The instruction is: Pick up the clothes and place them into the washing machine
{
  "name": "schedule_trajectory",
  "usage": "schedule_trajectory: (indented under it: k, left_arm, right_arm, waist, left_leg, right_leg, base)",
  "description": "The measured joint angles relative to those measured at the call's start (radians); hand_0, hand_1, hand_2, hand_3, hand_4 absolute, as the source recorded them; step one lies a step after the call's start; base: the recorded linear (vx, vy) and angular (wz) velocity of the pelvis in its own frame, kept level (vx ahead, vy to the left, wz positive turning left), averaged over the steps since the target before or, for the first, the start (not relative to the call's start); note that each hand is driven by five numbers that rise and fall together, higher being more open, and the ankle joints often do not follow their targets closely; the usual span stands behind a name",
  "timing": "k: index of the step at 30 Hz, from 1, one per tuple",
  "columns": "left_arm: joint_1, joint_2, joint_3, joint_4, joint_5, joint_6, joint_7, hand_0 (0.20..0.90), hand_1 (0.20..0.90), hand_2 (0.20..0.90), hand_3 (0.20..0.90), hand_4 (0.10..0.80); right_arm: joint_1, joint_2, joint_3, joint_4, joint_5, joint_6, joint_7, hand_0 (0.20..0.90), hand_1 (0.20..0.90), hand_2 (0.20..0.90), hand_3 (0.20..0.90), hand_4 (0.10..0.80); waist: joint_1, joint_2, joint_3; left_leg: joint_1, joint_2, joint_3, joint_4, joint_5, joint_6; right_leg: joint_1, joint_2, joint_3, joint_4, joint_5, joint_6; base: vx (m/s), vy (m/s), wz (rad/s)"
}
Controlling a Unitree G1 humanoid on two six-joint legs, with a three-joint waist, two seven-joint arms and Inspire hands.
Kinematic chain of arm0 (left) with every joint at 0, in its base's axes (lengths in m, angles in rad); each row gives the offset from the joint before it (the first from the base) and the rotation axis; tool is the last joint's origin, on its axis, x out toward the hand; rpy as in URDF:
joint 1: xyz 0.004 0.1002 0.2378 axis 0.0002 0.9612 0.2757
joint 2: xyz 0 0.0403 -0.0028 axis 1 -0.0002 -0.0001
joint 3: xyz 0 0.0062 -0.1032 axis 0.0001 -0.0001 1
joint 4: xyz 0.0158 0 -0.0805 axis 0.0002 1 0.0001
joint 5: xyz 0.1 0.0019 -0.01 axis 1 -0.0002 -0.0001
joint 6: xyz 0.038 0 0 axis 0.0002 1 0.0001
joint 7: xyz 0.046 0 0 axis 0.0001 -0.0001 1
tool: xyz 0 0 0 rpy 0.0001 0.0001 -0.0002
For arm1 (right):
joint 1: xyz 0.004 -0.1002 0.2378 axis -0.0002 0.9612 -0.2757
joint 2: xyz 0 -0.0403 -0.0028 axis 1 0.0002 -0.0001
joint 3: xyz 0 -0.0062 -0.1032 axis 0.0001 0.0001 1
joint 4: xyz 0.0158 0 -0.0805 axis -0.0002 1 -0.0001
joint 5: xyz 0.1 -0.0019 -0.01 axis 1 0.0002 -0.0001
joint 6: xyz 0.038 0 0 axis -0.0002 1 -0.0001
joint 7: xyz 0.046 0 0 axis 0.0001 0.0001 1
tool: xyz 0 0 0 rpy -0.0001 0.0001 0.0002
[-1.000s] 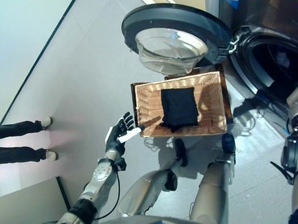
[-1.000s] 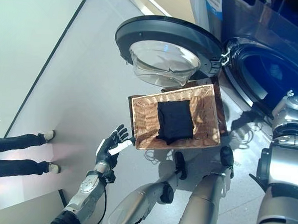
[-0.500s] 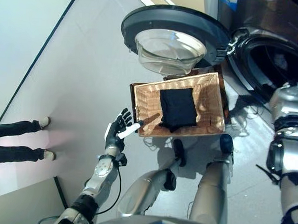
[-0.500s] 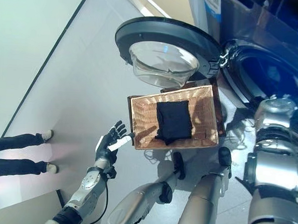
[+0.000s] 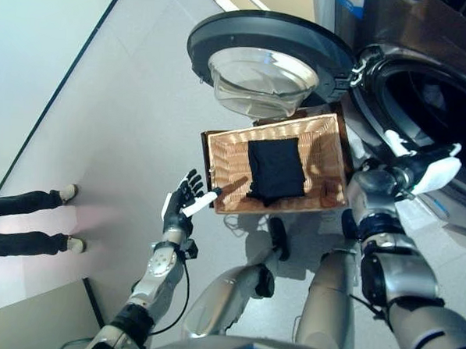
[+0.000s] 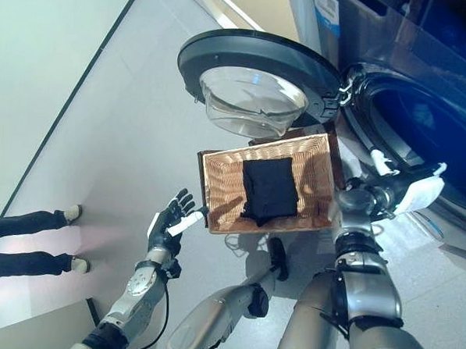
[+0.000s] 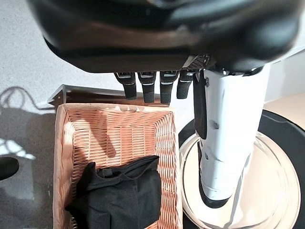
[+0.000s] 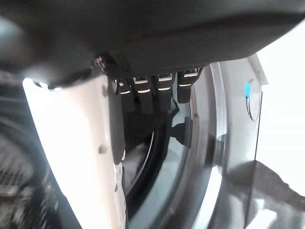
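The wicker basket sits on a dark wooden stand right below the washing machine's open door, and that makes sense: from here the load is a short lift to the drum opening, which gapes dark just to the basket's right. Inside the basket lies the one thing that matters, a folded black garment, resting flat on the weave near the middle, untouched by either hand.

The left hand hovers off the basket's left rim, fingers spread and straight, white-covered thumb pointing toward the near corner, holding nothing. Its wrist view looks straight down over the basket and the garment, so this hand seems lined up as the one to reach in.

The right hand is up beside the basket's right side, at the lower lip of the drum opening, fingers extended and empty. My read is that it is there to keep clear of the basket, or to steady near the opening; the pictures do not settle which.

A person's legs stand well off to the basket's left.

Writing: a blue label shows on the machine's front above the door, too small to make out.
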Motion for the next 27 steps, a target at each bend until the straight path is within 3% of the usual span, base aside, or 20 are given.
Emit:
schedule_trajectory:
  k: [5, 9, 12, 17, 22, 27]
  left_arm:
    - [0.000, -0.002, 0.002, 0.007, 0.001, -0.005, 0.015, 0.900, 0.900, 0.900, 0.900, 0.800]
    - [0.004, -0.003, 0.030, 0.014, 0.017, -0.018, 0.016, 0.900, 0.900, 0.900, 0.900, 0.800]
    - [0.006, -0.003, 0.036, 0.042, 0.047, -0.024, 0.020, 0.900, 0.900, 0.900, 0.900, 0.800]
    - [-0.026, -0.019, 0.053, 0.224, 0.128, -0.031, 0.040, 0.900, 0.900, 0.900, 0.900, 0.800]
    - [-0.053, -0.044, 0.125, 0.404, 0.167, -0.033, 0.075, 0.900, 0.900, 0.900, 0.900, 0.800]
    - [-0.065, -0.049, 0.150, 0.441, 0.188, -0.028, 0.083, 0.900, 0.900, 0.900, 0.900, 0.800]
  right_arm:
    - [0.031, 0.038, 0.031, -0.032, -0.023, -0.017, 0.008, 0.900, 0.900, 0.900, 0.900, 0.800]
    - [0.121, 0.074, 0.117, -0.135, -0.080, -0.028, 0.067, 0.900, 0.900, 0.900, 0.900, 0.800]
    - [0.156, 0.089, 0.162, -0.155, -0.099, -0.038, 0.101, 0.900, 0.900, 0.900, 0.900, 0.800]
    - [0.201, 0.089, 0.255, -0.175, -0.159, -0.059, 0.210, 0.900, 0.900, 0.900, 0.900, 0.800]
    - [0.215, 0.093, 0.323, -0.174, -0.248, -0.058, 0.264, 0.900, 0.900, 0.900, 0.900, 0.800]
    - [0.214, 0.099, 0.380, -0.174, -0.299, -0.057, 0.308, 0.900, 0.900, 0.900, 0.900, 0.800]
  waist:
    - [-0.005, -0.017, 0.003]
    - [-0.011, -0.071, 0.002]
    - [-0.024, -0.092, 0.001]
    - [-0.030, -0.125, 0.003]
    - [-0.028, -0.171, 0.003]
    - [-0.025, -0.202, 0.004]
  left_leg:
    - [0.014, 0.007, 0.000, 0.004, 0.000, -0.001]
    - [0.011, 0.019, 0.000, 0.023, -0.004, -0.006]
    - [0.012, 0.023, -0.007, 0.035, -0.009, -0.013]
    - [0.011, 0.033, -0.009, 0.053, -0.014, -0.022]
    - [0.010, 0.049, -0.014, 0.066, -0.017, -0.027]
    - [0.009, 0.055, -0.029, 0.069, -0.015, -0.031]
  right_leg:
    - [0.018, 0.006, -0.003, -0.001, 0.000, -0.003]
    - [0.022, 0.016, -0.006, 0.005, -0.001, -0.013]
    - [0.033, 0.018, -0.013, 0.005, -0.002, -0.015]
    - [0.046, 0.024, -0.020, -0.002, 0.003, -0.022]
    - [0.057, 0.035, -0.033, -0.010, 0.011, -0.035]
    - [0.072, 0.037, -0.053, -0.023, 0.020, -0.043]
  base:
    - [0.000, 0.000, 0.00]
    - [-0.003, -0.016, 0.01]
    - [-0.004, -0.036, 0.05]
    - [-0.003, -0.026, 0.00]
    - [0.003, -0.010, 0.01]
    - [0.001, -0.013, 0.06]
